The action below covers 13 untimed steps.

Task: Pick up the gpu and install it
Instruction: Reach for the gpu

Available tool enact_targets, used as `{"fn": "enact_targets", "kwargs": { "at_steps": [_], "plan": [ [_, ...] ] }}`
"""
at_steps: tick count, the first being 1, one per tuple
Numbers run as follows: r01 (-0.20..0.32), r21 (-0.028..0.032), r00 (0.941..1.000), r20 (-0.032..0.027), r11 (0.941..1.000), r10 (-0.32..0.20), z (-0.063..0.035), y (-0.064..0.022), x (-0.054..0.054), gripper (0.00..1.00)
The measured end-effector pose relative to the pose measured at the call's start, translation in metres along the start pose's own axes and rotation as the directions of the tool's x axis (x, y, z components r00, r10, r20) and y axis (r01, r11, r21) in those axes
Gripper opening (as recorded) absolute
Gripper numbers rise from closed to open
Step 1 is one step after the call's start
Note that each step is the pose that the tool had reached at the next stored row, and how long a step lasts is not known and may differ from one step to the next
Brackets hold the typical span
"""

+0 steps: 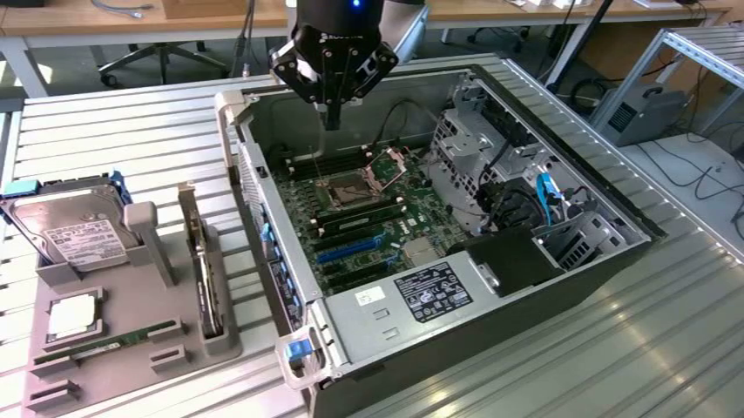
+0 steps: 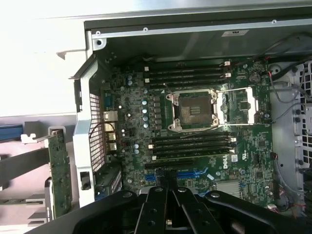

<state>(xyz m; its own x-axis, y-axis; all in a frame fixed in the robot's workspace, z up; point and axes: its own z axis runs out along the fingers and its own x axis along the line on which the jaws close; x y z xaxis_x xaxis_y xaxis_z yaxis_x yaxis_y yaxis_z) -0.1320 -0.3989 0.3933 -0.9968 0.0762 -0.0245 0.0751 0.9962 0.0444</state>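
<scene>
The gpu (image 1: 207, 279), a thin dark rectangular card w/ a silver metal end bracket, stands on edge in a slot of the grey plastic parts holder (image 1: 122, 379). It sits on the exterior view's left, just beside the case, not yet gripped. The same holder carries a silver hard drive w/ white label (image 1: 72, 233), a square silver processor chip (image 1: 72, 315) and a slim green RAM stick (image 1: 111, 341).

The black gripper (image 1: 331, 120) hangs over the open grey tower case (image 1: 242, 131), above the green motherboard (image 2: 141, 126) and well apart from the gpu. Its fingers are pressed together w/ nothing btwn them. In the wrist view, the empty square CPU socket (image 2: 195, 109), metal frame swung open, and the blue expansion slots (image 2: 192, 173) lie below.

Step, as I judge it: the pick-up hasn't begun and the arm is nowhere near the card, so the task is at its very start. Taking the card calls for fingers apart first, then lined up across its thin top edge, clear of the holder walls and bracket. Seating it calls for the connector edge square to a slot.

Surface: a table of silver ribbed aluminium slats (image 1: 605, 348), w/ the case lying on its side on it. Room: a lab or office w/ wooden desks (image 1: 70, 17), an office chair (image 1: 163, 52), and a grey box (image 1: 645, 113) w/ cables on the floor at the exterior view's right.
</scene>
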Motion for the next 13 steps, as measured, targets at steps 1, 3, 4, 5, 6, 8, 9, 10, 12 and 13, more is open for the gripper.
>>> {"fn": "enact_targets", "kwargs": {
  "at_steps": [1,3,4,5,6,8,9,10,12,13],
  "plan": [
    [0.000,0.0001,1.0000,0.0000,1.0000,0.000,0.0000,0.0000,0.0003,0.11],
    [0.000,0.0000,1.0000,0.0000,1.0000,0.000,0.0000,-0.0001,0.0012,0.11],
    [0.000,0.0000,1.0000,0.0000,1.0000,0.000,-0.0001,-0.0002,0.0022,0.11],
    [0.000,0.0000,1.0000,0.0000,1.0000,0.000,-0.0001,-0.0002,0.0028,0.11],
    [0.000,0.0000,1.0000,0.0000,1.0000,0.000,-0.0001,-0.0003,0.0038,0.11],
    [0.000,0.0000,1.0000,0.0000,1.0000,0.000,-0.0001,-0.0004,0.0049,0.11],
    [0.000,0.0000,1.0000,0.0000,1.0000,0.000,-0.0001,-0.0004,0.0054,0.11],
    [0.000,0.0000,1.0000,0.0000,1.0000,0.000,-0.0002,-0.0004,0.0058,0.11],
    [0.000,0.0001,1.0000,0.0000,1.0000,0.000,-0.0002,-0.0005,0.0067,0.11],
    [0.000,0.0000,1.0000,0.0000,1.0000,0.000,-0.0002,-0.0005,0.0072,0.11]
  ]
}}
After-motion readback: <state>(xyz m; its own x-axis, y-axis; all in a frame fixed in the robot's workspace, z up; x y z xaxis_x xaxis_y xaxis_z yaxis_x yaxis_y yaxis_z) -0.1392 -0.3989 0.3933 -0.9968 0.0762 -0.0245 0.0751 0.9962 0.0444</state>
